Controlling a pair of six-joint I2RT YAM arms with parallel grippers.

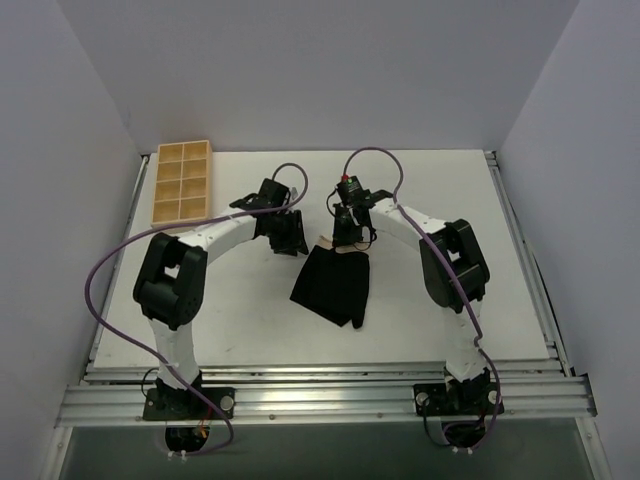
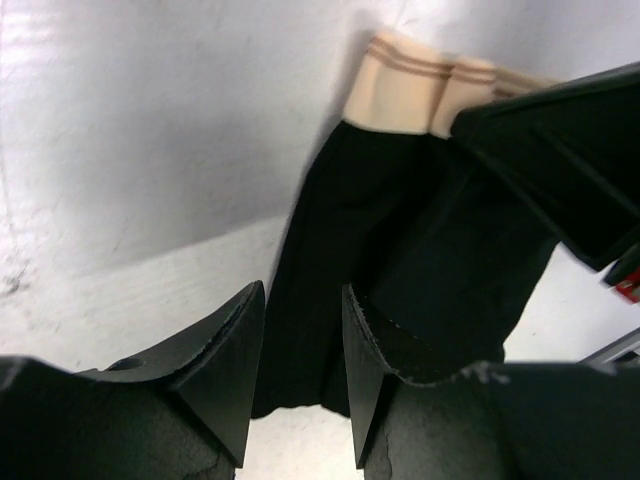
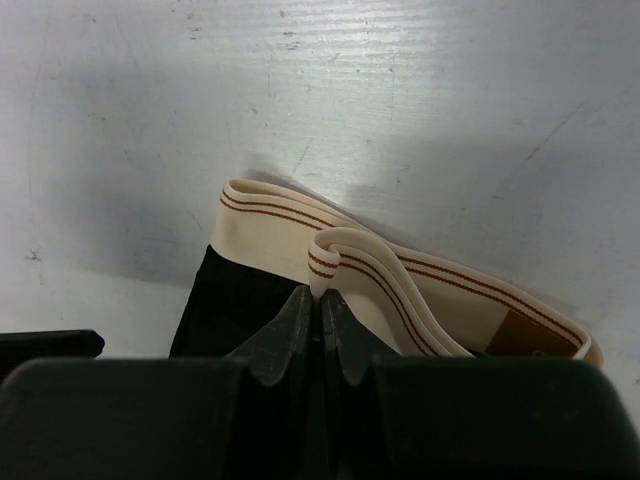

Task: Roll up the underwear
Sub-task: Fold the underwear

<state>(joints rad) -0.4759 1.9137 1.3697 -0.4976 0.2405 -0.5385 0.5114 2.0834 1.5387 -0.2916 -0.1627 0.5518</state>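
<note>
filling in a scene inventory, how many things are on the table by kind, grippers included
underwear: 1
wooden compartment tray: 1
grippers: 2 (left gripper, right gripper)
total: 4

Soft, even light is coming down from overhead, and the white table (image 1: 250,335) is looking bright, with only faint shadows pooling beneath my arms. Up close, my left gripper (image 2: 303,292) is reading as a blurred black mass, a broad grey shadow spreading beside it. My right gripper (image 3: 315,300) is losing detail too, while the underwear (image 3: 400,275) is showing crisp.
</note>
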